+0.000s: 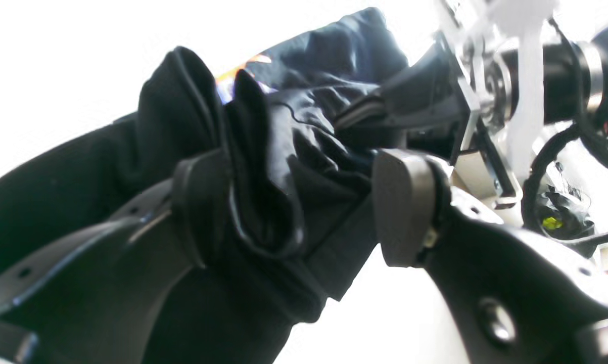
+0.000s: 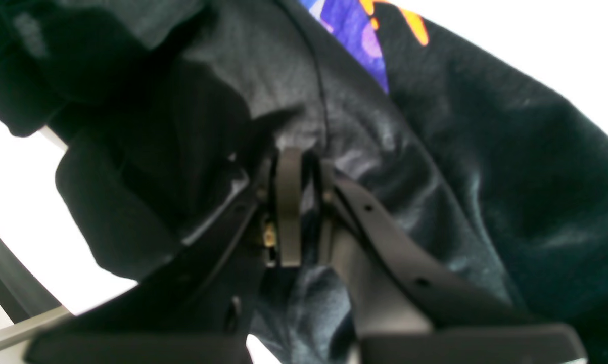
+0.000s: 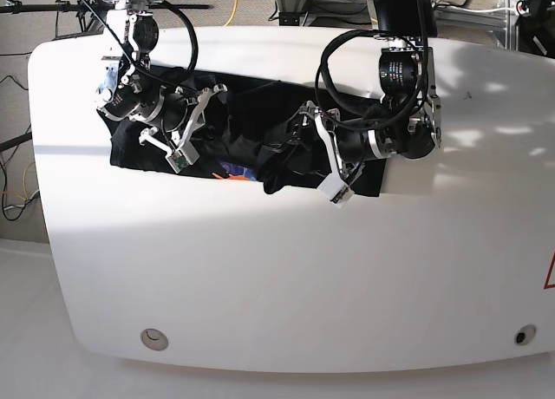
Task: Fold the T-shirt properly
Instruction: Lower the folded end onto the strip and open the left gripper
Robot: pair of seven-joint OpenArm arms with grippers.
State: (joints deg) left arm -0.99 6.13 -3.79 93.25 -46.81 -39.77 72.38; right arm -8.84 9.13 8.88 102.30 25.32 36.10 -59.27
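Black cloth fills my left wrist view. It is the T-shirt (image 1: 263, 167), bunched in soft ridges right in front of my left gripper (image 1: 304, 207). My two fingers stand wide apart here. One pad (image 1: 405, 202) is bare, and the other finger is pressed into the cloth but does not pinch it. Behind, I see my other arm's gripper biting a fold.

In my right wrist view, my right gripper (image 2: 301, 212) is squeezed nearly shut on a thin fold of the T-shirt (image 2: 485, 167). A bit of blue, purple and orange print (image 2: 364, 35) peeks out near the top — the left view shows only a sliver of it.

The base view shows what the close views cannot: the whole T-shirt (image 3: 251, 113) lies in a long folded strip on the white table (image 3: 303, 277), toward the far side, stretched between my two arms. It is not flat and not fully folded yet.

I think I am already partway through the folding. My left gripper has nothing in it, so next it needs a good edge or corner to pinch, so the two of us can pull the cloth flat.
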